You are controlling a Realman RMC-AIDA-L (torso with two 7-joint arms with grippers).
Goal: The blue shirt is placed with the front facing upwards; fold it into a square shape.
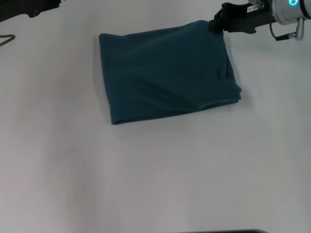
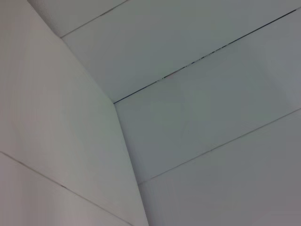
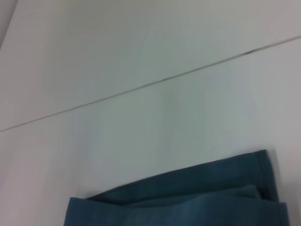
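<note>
**Folded shirt on bench, right hand at its far corner**

Item 1. Plain white flat bench [image 1: 155, 184]: fills the head view; faint seams between its panels show in both wrist views.

Item 2. The blue shirt [image 1: 167, 73], a dark teal-blue cotton garment: lies in the upper centre of the head view, already folded into a near-square, slightly skewed block. No lettering or label shows, so the outer face is plain. The lower right corner bulges, with layers stepping out unevenly there. The right wrist view shows its stacked edges [image 3: 188, 197] at the bottom of the frame.

Item 3. Right hand [image 1: 216, 22], black, on a silver-grey arm: upper right of the head view, at the shirt's upper right corner, touching or just over it. Whether its fingers are parted or closed on cloth cannot be told.

Item 4. Left hand [image 1: 29, 9], black: upper left corner of the head view, well apart from the shirt, idle; finger state cannot be told.

Risk, as judged: if cloth is caught at that corner, lifting away could drag the top layer and undo the fold.
</note>
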